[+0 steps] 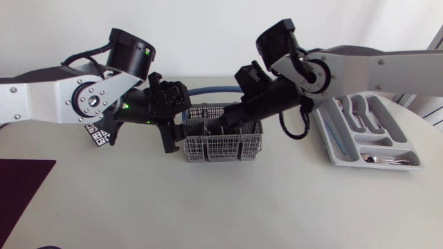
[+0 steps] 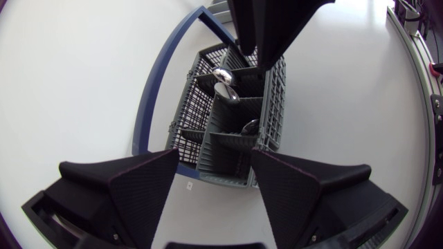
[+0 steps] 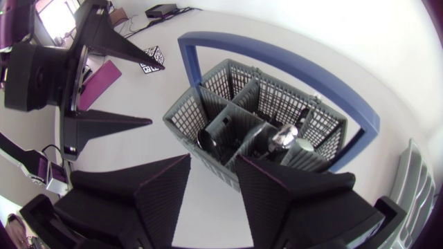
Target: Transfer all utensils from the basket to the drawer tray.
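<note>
The table [image 1: 208,207] carries everything, and I take the basket [image 1: 221,146] near its middle as my mark. My left arm [image 1: 48,100] comes in on the basket's left and my right arm [image 1: 374,69] on its right, both bent down toward it. The drawer tray [image 1: 337,153] lies well to the basket's right, with some utensils [image 1: 356,111] already in its slots. The blue handle [image 1: 214,90] is tipped down to the basket's far side.

My right gripper [image 3: 213,160] hangs over the basket, fingers apart and holding nothing. My left gripper [image 2: 214,155] hovers at the basket's left end, likewise spread and empty. Inside the basket a spoon [image 2: 225,79] leans in one compartment, and a second piece [image 2: 250,126] shows in another.

My worry is crowding: with both grippers this close to one basket, they could knock together. A finger catching a divider wall might drag or tip the basket, which looks light. The leaning spoon looks slick, so an off-centre pinch could let it slip back.
</note>
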